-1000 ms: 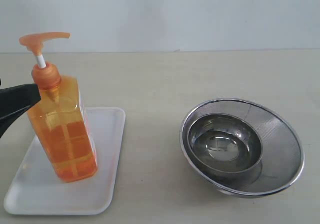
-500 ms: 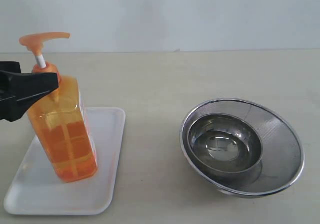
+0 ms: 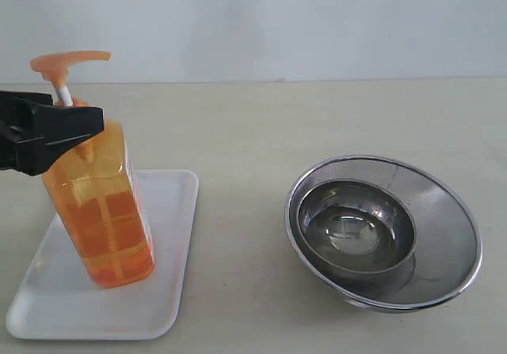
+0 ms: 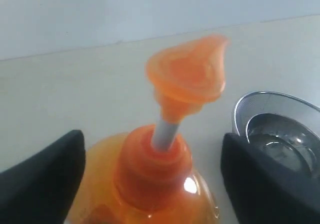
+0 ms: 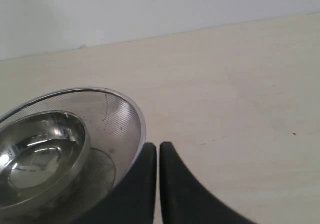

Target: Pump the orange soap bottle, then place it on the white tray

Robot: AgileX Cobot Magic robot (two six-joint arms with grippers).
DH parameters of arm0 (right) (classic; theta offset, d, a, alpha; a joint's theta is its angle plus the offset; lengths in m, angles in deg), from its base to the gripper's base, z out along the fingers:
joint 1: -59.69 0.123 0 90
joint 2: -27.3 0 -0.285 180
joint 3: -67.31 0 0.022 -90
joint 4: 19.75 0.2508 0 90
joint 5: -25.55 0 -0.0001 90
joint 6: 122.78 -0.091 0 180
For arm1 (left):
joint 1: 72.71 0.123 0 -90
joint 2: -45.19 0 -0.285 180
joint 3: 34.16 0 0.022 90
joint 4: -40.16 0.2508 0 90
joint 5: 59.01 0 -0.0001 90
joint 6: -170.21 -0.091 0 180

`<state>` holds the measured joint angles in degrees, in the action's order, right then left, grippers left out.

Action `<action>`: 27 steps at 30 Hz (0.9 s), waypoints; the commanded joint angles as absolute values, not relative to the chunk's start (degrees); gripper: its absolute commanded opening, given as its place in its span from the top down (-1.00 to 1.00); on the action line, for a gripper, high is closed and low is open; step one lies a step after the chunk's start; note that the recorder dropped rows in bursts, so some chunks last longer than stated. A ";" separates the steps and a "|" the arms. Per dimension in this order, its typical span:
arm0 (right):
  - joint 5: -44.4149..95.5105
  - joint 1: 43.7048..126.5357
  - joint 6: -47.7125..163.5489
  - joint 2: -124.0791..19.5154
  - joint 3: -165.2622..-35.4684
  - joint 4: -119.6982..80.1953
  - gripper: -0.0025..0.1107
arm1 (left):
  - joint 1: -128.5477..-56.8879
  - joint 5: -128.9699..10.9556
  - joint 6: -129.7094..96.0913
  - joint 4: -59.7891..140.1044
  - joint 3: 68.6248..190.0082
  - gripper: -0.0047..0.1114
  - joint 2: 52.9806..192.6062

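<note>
The orange soap bottle [image 3: 103,211] stands upright near the middle of the white tray [image 3: 166,291]. Its pump head [image 3: 67,61] is raised, with the white stem showing. My left gripper [image 3: 79,124] reaches in from the left at the bottle's collar. In the left wrist view its open black fingers [image 4: 45,179] flank the bottle's shoulder [image 4: 155,174] below the pump head [image 4: 187,73], with a gap on each side of the collar. My right gripper [image 5: 158,149] is shut with nothing in it, well above the table beside the steel bowl; the exterior view does not show it.
A round steel mesh bowl [image 3: 384,231] with a smaller steel bowl inside sits on the table to the right of the tray. It also appears in the right wrist view as the mesh bowl [image 5: 50,144]. A pale wall stands behind the table.
My left gripper has moved right from the frame's left edge until its fingers straddle the bottle's collar. The bottle, tray and bowl have stayed put.
</note>
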<state>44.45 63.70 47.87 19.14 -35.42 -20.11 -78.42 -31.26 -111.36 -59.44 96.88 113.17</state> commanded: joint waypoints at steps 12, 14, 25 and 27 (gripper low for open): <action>44.00 63.30 48.07 19.52 -35.47 -20.34 0.96 | -78.63 -30.11 -112.81 -59.79 97.38 -0.15 118.78; 44.14 63.30 48.07 19.52 -35.47 -20.34 0.96 | -78.63 -30.11 -113.00 -59.79 97.38 0.00 118.78; 44.02 63.30 48.07 19.52 -35.47 -20.34 0.96 | -78.63 -31.81 -116.43 -59.79 98.03 0.84 118.78; 44.02 63.30 48.07 19.52 -35.47 -20.34 0.96 | -78.63 -31.96 -116.84 -59.79 98.64 0.84 118.78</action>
<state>44.45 63.70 47.87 19.14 -35.42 -20.11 -78.42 -30.03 -116.57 -60.65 98.39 118.09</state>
